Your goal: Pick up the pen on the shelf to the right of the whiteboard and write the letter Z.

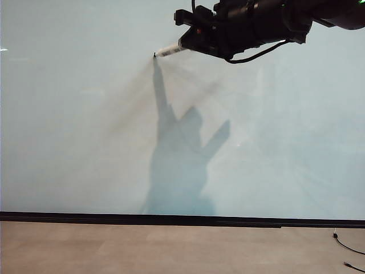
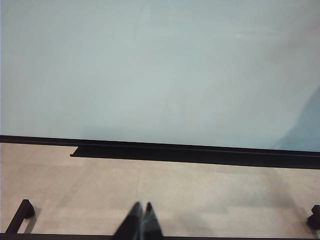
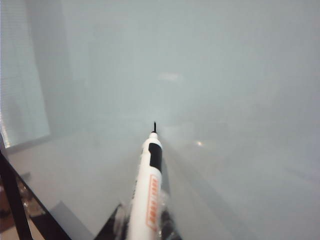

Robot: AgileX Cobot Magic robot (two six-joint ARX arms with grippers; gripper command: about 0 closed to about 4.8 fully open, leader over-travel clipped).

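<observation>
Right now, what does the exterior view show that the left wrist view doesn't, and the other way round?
Only the exterior view shows the right pincer shut on the pen, its tip at the whiteboard, with no stroke of the letter Z visible yet. Only the left wrist view shows the left pincer, shut and low above the floor. Both show whiteboard and floor.

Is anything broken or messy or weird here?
Nothing stands out. The right end effector holds the pen with its tip at the whiteboard, which looks clean with no letter drawn yet. The left end effector is shut, low over the floor.
</observation>
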